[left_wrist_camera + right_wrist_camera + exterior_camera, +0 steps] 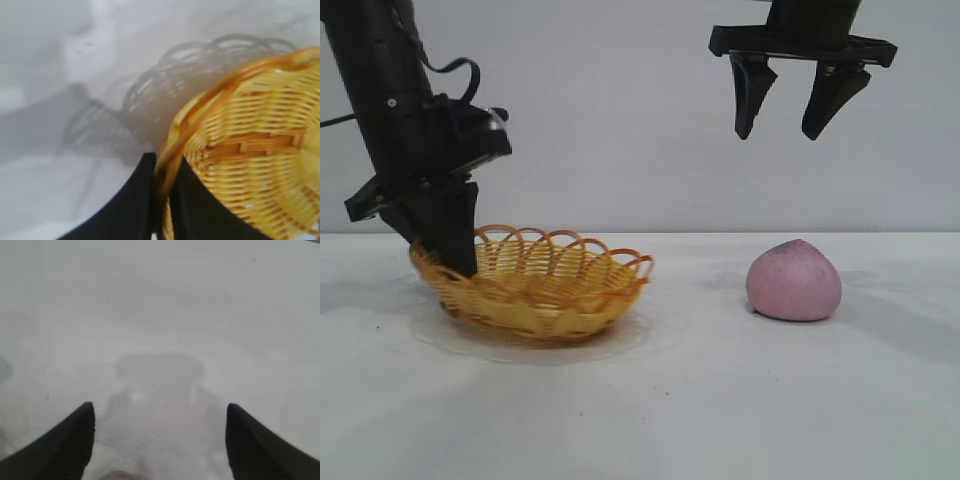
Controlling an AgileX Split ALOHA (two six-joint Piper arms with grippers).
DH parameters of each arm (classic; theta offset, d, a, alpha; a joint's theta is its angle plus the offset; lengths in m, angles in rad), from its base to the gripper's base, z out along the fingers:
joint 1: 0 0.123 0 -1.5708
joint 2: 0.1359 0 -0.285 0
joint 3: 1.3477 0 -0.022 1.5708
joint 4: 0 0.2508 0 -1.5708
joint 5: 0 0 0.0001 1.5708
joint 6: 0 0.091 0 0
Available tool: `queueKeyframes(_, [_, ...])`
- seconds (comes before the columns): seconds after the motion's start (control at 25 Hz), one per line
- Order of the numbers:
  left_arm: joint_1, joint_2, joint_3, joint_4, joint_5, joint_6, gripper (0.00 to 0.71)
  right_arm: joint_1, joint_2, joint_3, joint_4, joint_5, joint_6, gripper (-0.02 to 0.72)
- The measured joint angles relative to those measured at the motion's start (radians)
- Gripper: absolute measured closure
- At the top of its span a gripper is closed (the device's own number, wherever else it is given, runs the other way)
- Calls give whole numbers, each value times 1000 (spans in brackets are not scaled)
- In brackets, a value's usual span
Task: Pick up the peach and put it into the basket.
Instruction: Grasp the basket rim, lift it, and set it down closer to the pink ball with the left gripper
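The pinkish-purple peach [794, 281] lies on the white table at the right. A sliver of it shows at the edge of the right wrist view [120, 476]. The yellow wicker basket [545, 290] with orange looped rim sits at the left. My left gripper [452, 262] is shut on the basket's left rim, which shows pinched between the black fingers in the left wrist view [163, 172]. My right gripper [778, 132] is open and empty, hanging high above the peach, a little to its left.
The white table [680, 400] runs across the whole view, with a plain grey wall behind. Nothing else stands on it.
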Motion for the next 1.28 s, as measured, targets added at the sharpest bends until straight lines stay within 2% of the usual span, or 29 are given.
queueKeyframes(0.2, [0, -191, 352, -362, -220, 105, 710, 0, 0, 0, -1, 11, 0, 230])
queueKeyframes(0.32, [0, -216, 457, -545, -285, 186, 710, 0, 0, 0, -1, 11, 0, 230])
queueKeyframes(0.44, [0, -188, 490, -634, -300, 234, 710, 0, 0, 0, -1, 16, 0, 230])
queueKeyframes(0.6, [0, -174, 493, -669, -305, 245, 710, 0, 0, 0, -2, 26, 0, 230])
queueKeyframes(0.64, [0, -172, 493, -672, -305, 245, 640, 0, 0, 0, -2, 26, 0, 230])
queueKeyframes(0.92, [0, -135, 493, -675, -300, 245, 640, 0, 0, 0, -2, 28, 0, 230])
queueKeyframes(0.96, [0, -135, 493, -675, -298, 245, 564, 0, 0, 0, -2, 28, 0, 230])
queueKeyframes(1.16, [0, -135, 493, -653, -258, 245, 343, 0, 0, 0, -2, 28, 0, 230])
queueKeyframes(1.2, [0, -135, 493, -644, -245, 241, 319, 0, 0, 0, -2, 28, 0, 230])
queueKeyframes(1.28, [13, -140, 493, -619, -218, 242, 333, 0, 0, 0, -2, 28, -2, 230])
